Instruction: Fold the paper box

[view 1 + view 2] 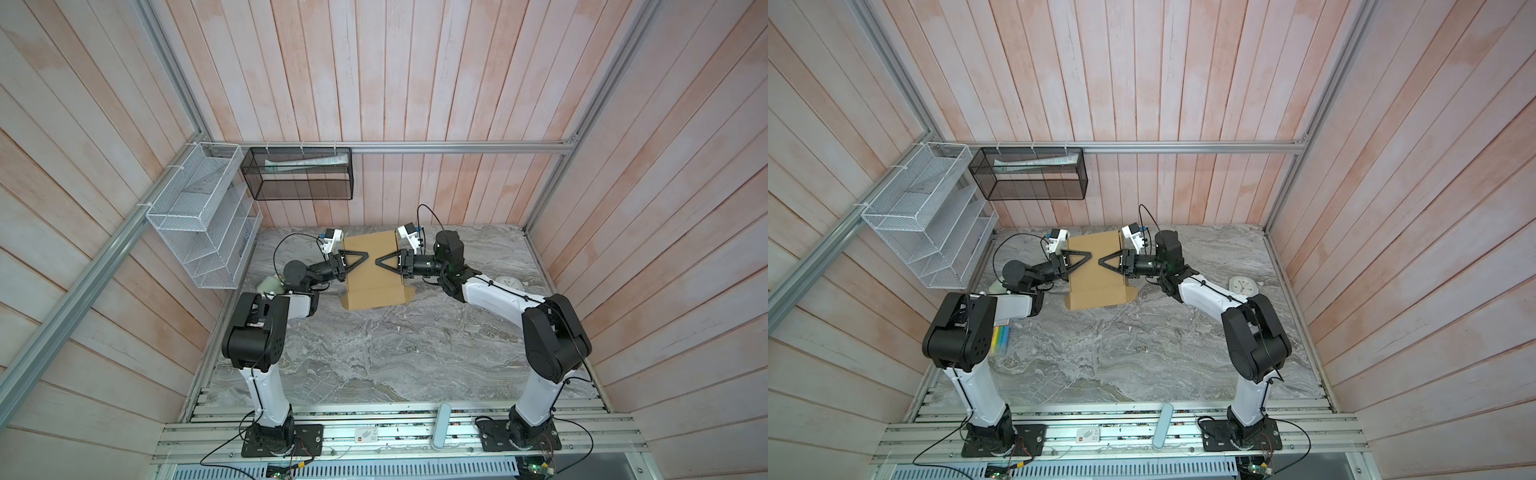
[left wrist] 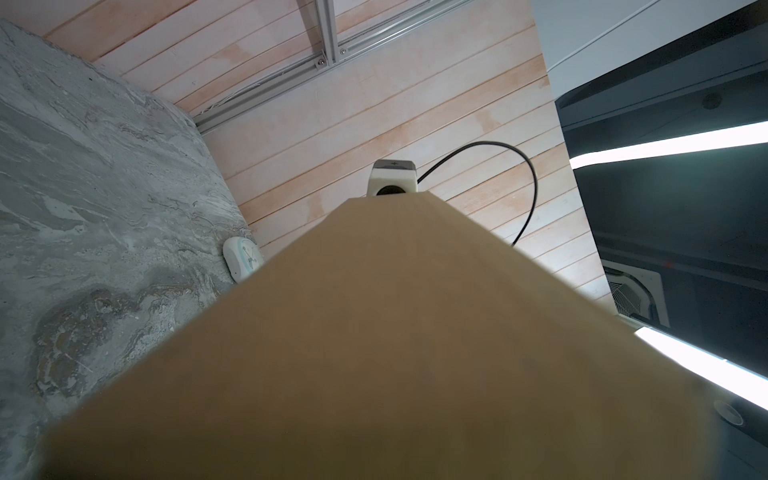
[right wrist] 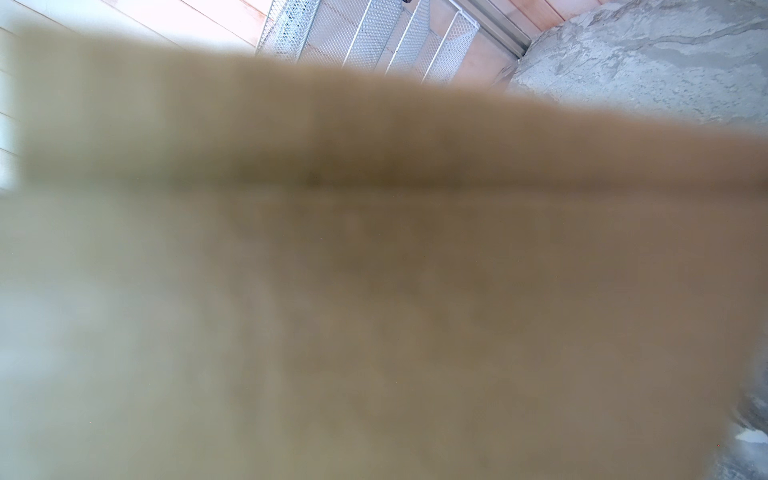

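The paper box (image 1: 374, 286) (image 1: 1096, 291) is plain brown cardboard at the back middle of the marble table, with a small flap poking out at its near right corner. My left gripper (image 1: 365, 254) (image 1: 1090, 252) reaches over it from the left. My right gripper (image 1: 377, 262) (image 1: 1099, 262) reaches over it from the right. Their black triangular tips almost meet above the cardboard's middle. In both wrist views the paper box (image 2: 395, 332) (image 3: 374, 291) fills much of the picture and hides the jaws. Neither top view shows the gap between the jaws.
A white mesh rack (image 1: 203, 220) and a black mesh basket (image 1: 299, 174) hang on the back left walls. A round white clock (image 1: 510, 283) (image 2: 243, 259) lies behind the right arm. A pale object (image 1: 270, 284) and coloured pens (image 1: 1001, 336) sit by the left arm.
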